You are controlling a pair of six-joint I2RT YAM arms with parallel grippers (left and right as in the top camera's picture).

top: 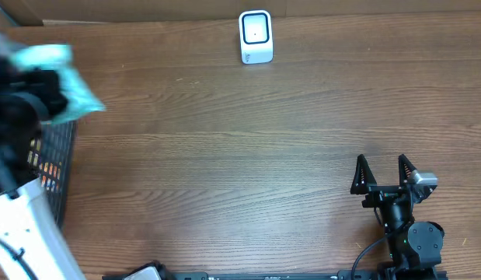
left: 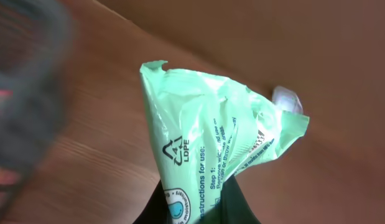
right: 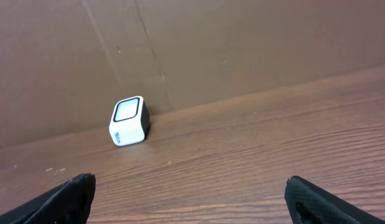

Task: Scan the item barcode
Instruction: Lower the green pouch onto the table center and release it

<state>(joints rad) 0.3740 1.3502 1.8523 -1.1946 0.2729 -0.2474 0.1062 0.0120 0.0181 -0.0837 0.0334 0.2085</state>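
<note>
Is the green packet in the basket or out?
Out: the left gripper holds the green packet up, beside the basket, table behind it.

grn pouch (left: 211, 137) crumpled, wht scanner (top: 256, 36) upright

Wood table (top: 224, 155) w/ scanner (top: 256, 36), basket (top: 57, 167)

Light: soft and even, falling from above over the bench (top: 224, 155). The scanner (top: 256, 36) is throwing only a thin shadow at its base.
Blur: well left of the scanner, the green packet (top: 65, 70) is smearing with motion, and the left gripper is blurring likewise.
Focus: in the left wrist view, the packet print is reading sharp.
</note>
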